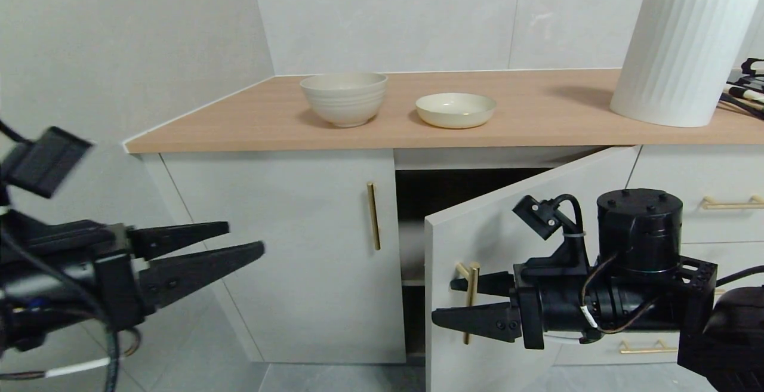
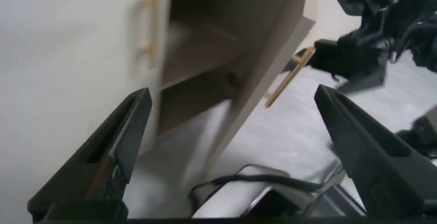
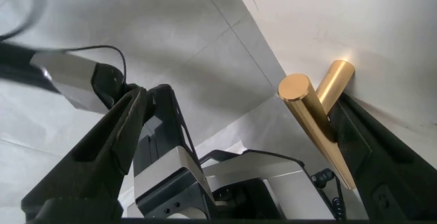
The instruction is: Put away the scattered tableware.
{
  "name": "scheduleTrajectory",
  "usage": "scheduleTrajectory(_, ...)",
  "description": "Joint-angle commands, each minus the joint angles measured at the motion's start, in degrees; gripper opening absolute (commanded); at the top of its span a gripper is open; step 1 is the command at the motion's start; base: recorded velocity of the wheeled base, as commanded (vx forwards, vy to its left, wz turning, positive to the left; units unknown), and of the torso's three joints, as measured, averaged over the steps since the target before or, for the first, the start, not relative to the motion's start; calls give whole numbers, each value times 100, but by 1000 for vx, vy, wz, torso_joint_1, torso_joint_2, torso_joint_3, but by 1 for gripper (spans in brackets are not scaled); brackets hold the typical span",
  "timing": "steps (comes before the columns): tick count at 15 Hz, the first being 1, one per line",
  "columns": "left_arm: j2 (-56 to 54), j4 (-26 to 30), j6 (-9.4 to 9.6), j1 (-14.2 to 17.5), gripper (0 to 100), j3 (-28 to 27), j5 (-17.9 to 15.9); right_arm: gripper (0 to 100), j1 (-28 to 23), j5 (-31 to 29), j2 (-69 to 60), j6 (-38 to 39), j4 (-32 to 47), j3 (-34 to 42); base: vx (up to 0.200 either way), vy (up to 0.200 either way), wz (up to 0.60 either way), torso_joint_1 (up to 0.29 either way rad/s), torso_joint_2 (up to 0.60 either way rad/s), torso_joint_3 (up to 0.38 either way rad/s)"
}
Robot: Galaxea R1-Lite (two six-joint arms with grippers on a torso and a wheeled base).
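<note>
Two pieces stand on the wooden counter (image 1: 537,111): a deep ribbed cream bowl (image 1: 344,98) and, to its right, a shallow cream dish (image 1: 455,110). Below them the right cabinet door (image 1: 495,213) hangs partly open. My right gripper (image 1: 462,303) is open at that door's gold handle (image 1: 472,284); the bar (image 3: 315,108) lies between the fingers, against one finger (image 3: 386,159). My left gripper (image 1: 245,240) is low on the left in front of the closed cabinet door (image 1: 286,249), open and holding nothing. Its wrist view (image 2: 233,94) looks past both fingers into the cabinet.
A tall white ribbed container (image 1: 686,55) stands at the counter's right end, with dark utensils (image 1: 746,90) beside it. The closed door has a gold handle (image 1: 373,216). Drawers with gold pulls (image 1: 731,203) lie to the right. A wall (image 1: 119,52) bounds the left side.
</note>
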Motion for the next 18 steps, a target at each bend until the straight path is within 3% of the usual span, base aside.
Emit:
scheduleTrajectory(1, 1881, -1500, -388, -845, 100, 618, -30, 100, 38, 18, 2, 3, 15, 12, 0, 0, 0, 0, 0, 0)
scheduleTrajectory(5, 2751, -3003, -748, -1311, 100, 1128, -12, 100, 38, 18, 2, 3, 15, 21, 0, 0, 0, 0, 0, 0)
scheduleTrajectory(6, 2971, -3257, -757, -1346, 0, 1111, 23, 100, 38, 18, 19, 3, 15, 21, 0, 0, 0, 0, 0, 0)
scheduleTrajectory(10, 3524, -3802, -757, -1363, 0, 847, 76, 100, 55, 18, 28, 3, 7, 56, 0, 0, 0, 0, 0, 0)
scheduleTrajectory(13, 4342, -4690, -748, -1469, 0, 566, 137, 100, 55, 18, 46, 3, -11, 65, 0, 0, 0, 0, 0, 0)
scheduleTrajectory(15, 4878, -5323, -748, -1768, 0, 381, 375, 100, 55, 18, 37, 3, -11, 65, 0, 0, 0, 0, 0, 0)
scheduleTrajectory(18, 5317, -5420, -748, -2049, 0, 47, 550, 100, 55, 18, 37, 3, -11, 74, 0, 0, 0, 0, 0, 0)
